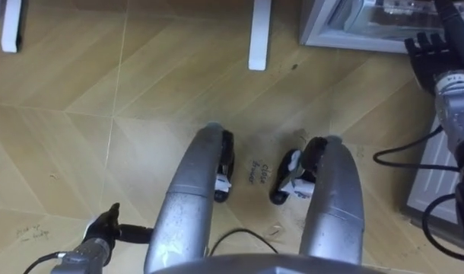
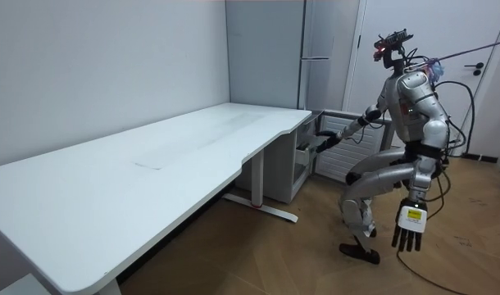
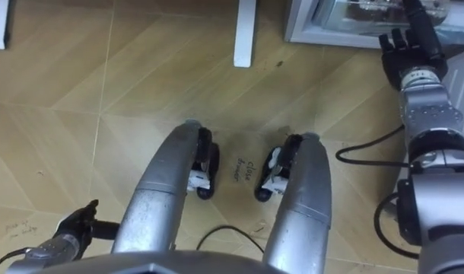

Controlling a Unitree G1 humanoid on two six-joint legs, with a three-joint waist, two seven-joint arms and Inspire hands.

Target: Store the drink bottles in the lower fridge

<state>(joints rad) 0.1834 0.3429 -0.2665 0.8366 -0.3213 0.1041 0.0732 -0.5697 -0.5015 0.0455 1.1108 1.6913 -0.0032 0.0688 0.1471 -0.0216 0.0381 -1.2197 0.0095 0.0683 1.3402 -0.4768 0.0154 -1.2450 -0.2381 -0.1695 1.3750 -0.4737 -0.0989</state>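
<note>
I see right hand straight-fingered, empty, by lower fridge | left hand hangs slack-fingered, empty | robot crouched

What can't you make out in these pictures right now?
Inside of the lower fridge: cut off by the eye views' top edge; in the room view it is too small, with the right hand in front.
Things behind its glass: blurred, so drinks or not is unclear.
Handwriting on the floor at the eye views' lower left: too small to read.
</note>
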